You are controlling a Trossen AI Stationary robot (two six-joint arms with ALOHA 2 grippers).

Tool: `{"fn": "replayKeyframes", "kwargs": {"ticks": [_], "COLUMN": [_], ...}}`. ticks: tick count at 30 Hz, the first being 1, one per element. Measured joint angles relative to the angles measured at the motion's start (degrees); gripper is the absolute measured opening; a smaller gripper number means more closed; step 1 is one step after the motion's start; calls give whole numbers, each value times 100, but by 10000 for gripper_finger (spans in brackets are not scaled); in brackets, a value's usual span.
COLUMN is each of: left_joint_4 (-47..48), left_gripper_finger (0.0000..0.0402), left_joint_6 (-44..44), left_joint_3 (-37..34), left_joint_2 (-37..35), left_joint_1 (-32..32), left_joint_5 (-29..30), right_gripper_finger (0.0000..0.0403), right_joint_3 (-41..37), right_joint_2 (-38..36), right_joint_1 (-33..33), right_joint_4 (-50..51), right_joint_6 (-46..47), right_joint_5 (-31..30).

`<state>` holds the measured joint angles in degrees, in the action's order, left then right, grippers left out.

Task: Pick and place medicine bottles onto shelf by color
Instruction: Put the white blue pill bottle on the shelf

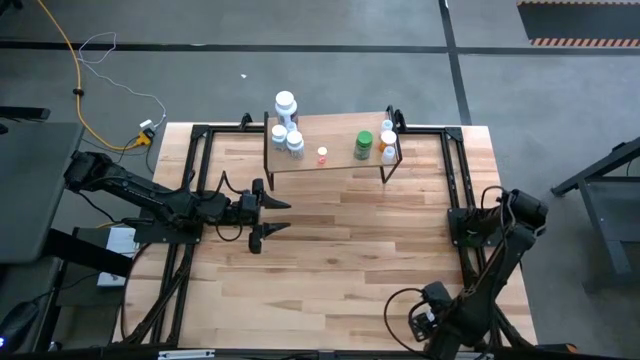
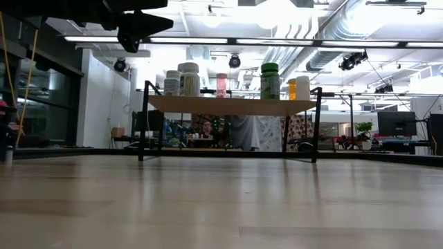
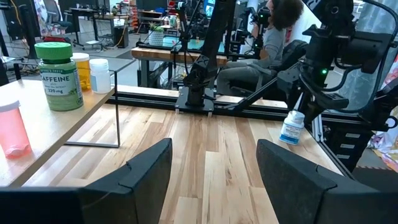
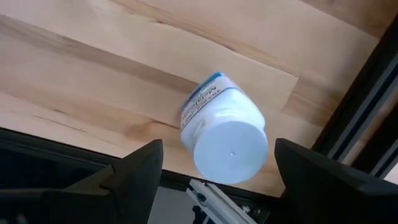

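A white bottle (image 4: 222,138) with a blue label stands on the table (image 1: 350,260) directly under the right pincer (image 4: 214,171), between its spread fingers, not touched. The other bottles stand on the shelf (image 1: 335,152): white ones (image 1: 286,128), a pink one (image 1: 322,155), a green one (image 1: 363,146), an orange one (image 1: 387,138). The left pincer (image 1: 275,215) hovers just in front of the shelf, spread and empty.

The shelf (image 1: 330,152) stands ahead of the left gripper (image 1: 272,215), bottles (image 1: 287,128) on it. One bottle (image 4: 222,134) lies directly below the right gripper (image 4: 214,180), on the table (image 1: 340,270).
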<state>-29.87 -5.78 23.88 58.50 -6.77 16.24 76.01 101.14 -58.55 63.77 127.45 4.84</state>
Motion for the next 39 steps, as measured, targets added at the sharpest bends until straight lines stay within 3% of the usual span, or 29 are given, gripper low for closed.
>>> {"fn": "replayKeyframes", "kwargs": {"ticks": [9, 21, 26, 33, 39], "left_joint_4": [0, 0, 0, -26, -45], "left_gripper_finger": [225, 225, 225, 225, 225], "left_joint_6": [0, 0, -1, -2, -2], "left_joint_3": [0, 0, 0, 0, 0], "left_joint_2": [0, 0, 0, 0, 0], "left_joint_1": [1, -1, 1, 1, 1], "left_joint_5": [1, 1, 1, 1, 1], "right_gripper_finger": [265, 163, 156, 163, 160], "right_joint_3": [0, 0, 0, 0, 0], "right_joint_2": [118, 118, 76, -430, -744], "right_joint_1": [25, 44, 44, 170, 965], "right_joint_4": [88, 170, 159, -15, -620], "right_joint_6": [-179, -266, -784, -1416, -3312], "right_joint_5": [133, 194, 203, -814, -1556]}}
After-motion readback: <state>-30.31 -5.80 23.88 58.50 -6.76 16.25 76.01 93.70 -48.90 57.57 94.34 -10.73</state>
